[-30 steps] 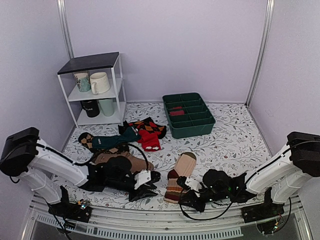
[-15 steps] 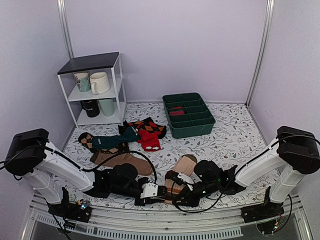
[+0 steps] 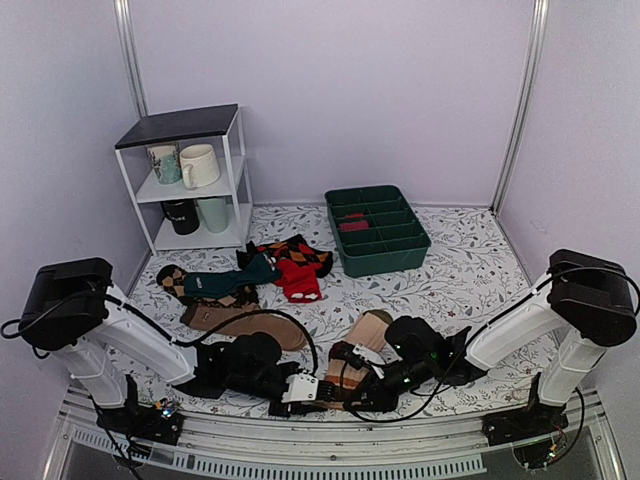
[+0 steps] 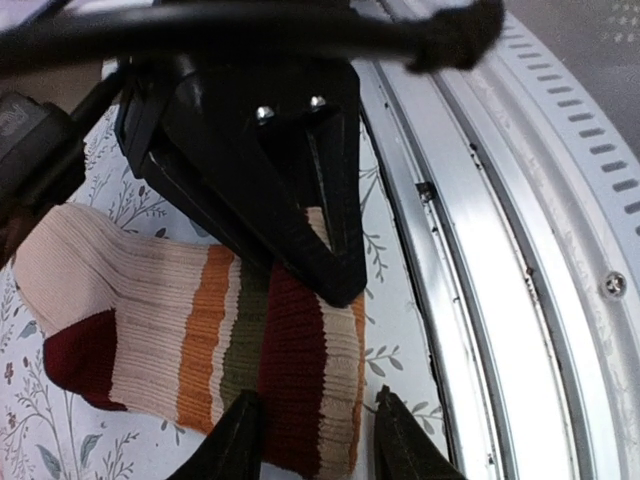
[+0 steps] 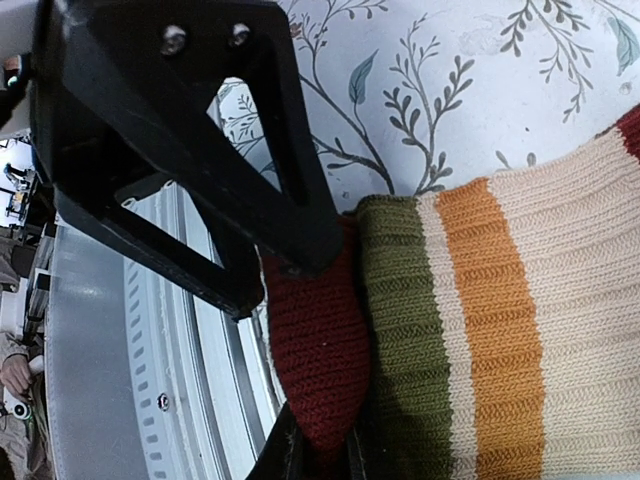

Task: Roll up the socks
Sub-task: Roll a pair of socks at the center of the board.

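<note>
The socks [image 3: 371, 329] lie at the near middle of the table, beige leg pointing away, striped foot toward the front rail. In the left wrist view the striped foot [image 4: 210, 330] lies flat; my left gripper [image 4: 318, 447] is open, its fingertips [image 4: 238, 442] low over the maroon and cream end. In the right wrist view my right gripper [image 5: 318, 462] is shut on the maroon toe [image 5: 315, 345], next to the olive and orange stripes. In the top view the left gripper [image 3: 318, 389] and right gripper [image 3: 348, 383] meet tip to tip at the foot end.
A plain brown sock [image 3: 245, 320], a teal sock [image 3: 225, 283] and red-and-black argyle socks [image 3: 297, 262] lie at the left middle. A green divided tray [image 3: 417, 226] stands behind. A white shelf [image 3: 233, 160] with mugs stands back left. The metal front rail [image 4: 500, 250] runs right beside both grippers.
The left gripper has swung right and the right gripper left, both arriving at the striped foot end. The right gripper has closed on the maroon toe.
</note>
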Controlling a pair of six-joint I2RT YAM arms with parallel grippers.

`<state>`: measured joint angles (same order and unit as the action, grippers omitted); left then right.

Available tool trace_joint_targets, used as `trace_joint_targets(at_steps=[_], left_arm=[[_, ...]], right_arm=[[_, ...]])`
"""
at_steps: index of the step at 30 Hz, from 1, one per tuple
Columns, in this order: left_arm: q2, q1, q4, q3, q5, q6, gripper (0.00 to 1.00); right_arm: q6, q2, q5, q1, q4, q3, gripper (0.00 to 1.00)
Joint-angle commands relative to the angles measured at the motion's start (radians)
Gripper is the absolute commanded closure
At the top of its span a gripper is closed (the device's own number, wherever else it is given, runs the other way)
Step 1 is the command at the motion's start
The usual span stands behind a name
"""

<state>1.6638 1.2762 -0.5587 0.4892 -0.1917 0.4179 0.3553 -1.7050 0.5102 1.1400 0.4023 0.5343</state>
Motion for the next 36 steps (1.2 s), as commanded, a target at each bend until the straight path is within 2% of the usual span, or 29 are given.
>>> trace_joint_targets(at_steps=[1, 5, 12, 14, 17, 23, 27, 30, 33, 36], left_arm=[[0.033, 0.007, 0.003, 0.015, -0.008, -0.008, 0.62], [0.048, 0.008, 0.015, 0.029, -0.016, -0.014, 0.67], [0.078, 0.005, 0.075, 0.072, -0.047, -0.046, 1.00], [0.084, 0.001, 0.100, 0.083, -0.062, -0.073, 1.00], [0.093, -0.028, 0.155, 0.100, -0.115, -0.130, 1.00], [0.139, -0.081, 0.296, 0.149, -0.228, -0.252, 1.00], [0.188, -0.107, 0.370, 0.190, -0.276, -0.299, 1.00], [0.210, -0.132, 0.393, 0.201, -0.307, -0.325, 1.00], [0.216, -0.152, 0.400, 0.192, -0.317, -0.352, 1.00], [0.232, -0.167, 0.415, 0.192, -0.339, -0.370, 1.00]], right_arm=[[0.000, -0.059, -0.004, -0.001, -0.193, -0.032, 0.89], [-0.001, -0.068, 0.004, -0.004, -0.195, -0.027, 0.89], [-0.002, -0.071, 0.007, -0.008, -0.205, -0.020, 0.88], [-0.004, -0.066, -0.005, -0.007, -0.213, -0.017, 0.85], [-0.022, -0.033, -0.052, -0.007, -0.216, -0.016, 0.74], [-0.094, 0.144, -0.273, -0.008, -0.109, -0.081, 0.51], [-0.179, 0.289, -0.436, 0.004, 0.048, -0.201, 0.49], [-0.292, 0.379, -0.539, 0.077, 0.186, -0.297, 0.48], [-0.429, 0.398, -0.648, 0.176, 0.286, -0.347, 0.46], [-0.523, 0.365, -0.754, 0.261, 0.308, -0.334, 0.46]])
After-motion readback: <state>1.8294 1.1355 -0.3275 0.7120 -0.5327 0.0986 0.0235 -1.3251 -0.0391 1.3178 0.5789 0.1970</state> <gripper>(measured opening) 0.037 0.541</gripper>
